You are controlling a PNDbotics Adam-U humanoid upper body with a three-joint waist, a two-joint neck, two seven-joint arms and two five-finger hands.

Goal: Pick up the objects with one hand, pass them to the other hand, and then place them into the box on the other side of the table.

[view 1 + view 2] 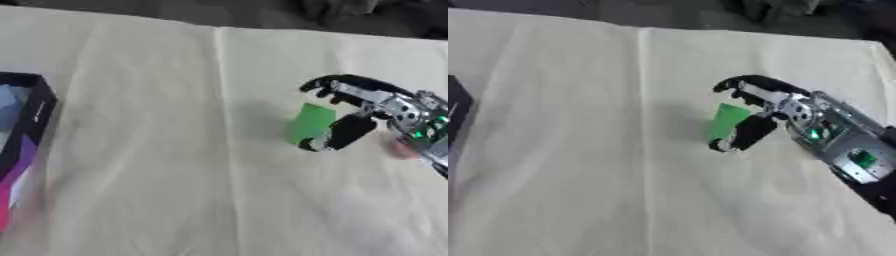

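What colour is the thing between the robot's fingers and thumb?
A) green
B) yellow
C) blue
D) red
A: the right hand has its fingers and thumb open round a flat green block over the cloth-covered table.

A green object (311, 122), a black-and-silver robot hand (776, 107), a cream cloth (175, 150), a black, purple and pink box (22, 145).
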